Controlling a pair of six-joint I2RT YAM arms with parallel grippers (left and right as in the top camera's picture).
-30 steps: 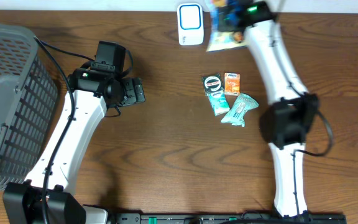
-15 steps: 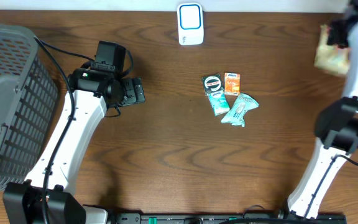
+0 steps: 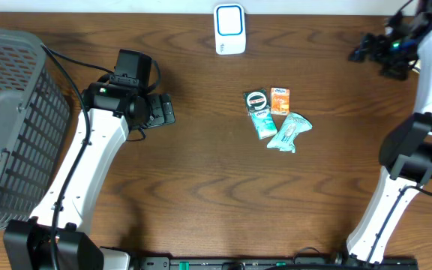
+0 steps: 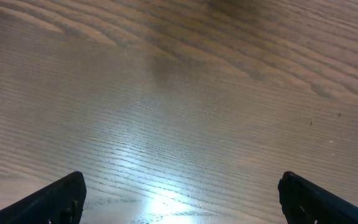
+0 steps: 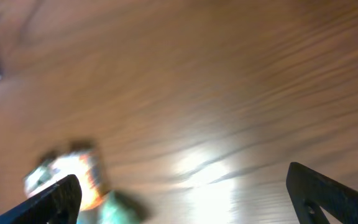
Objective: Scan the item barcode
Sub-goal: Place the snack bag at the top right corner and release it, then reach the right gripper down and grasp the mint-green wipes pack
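Right claw (image 3: 372,51) swung from scanner (image 3: 229,28) to wood bench (image 3: 201,187) edge, released; left claw (image 4: 179,199) still open; teal pouch (image 3: 289,131) lies diagonally.

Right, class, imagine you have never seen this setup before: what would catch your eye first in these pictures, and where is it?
Most likely the small cluster of packets lying in the middle of the dark wooden table, teal and orange against the brown. Next comes the big grey mesh basket filling the left edge. Then the white barcode scanner at the far edge, top centre in the overhead view.
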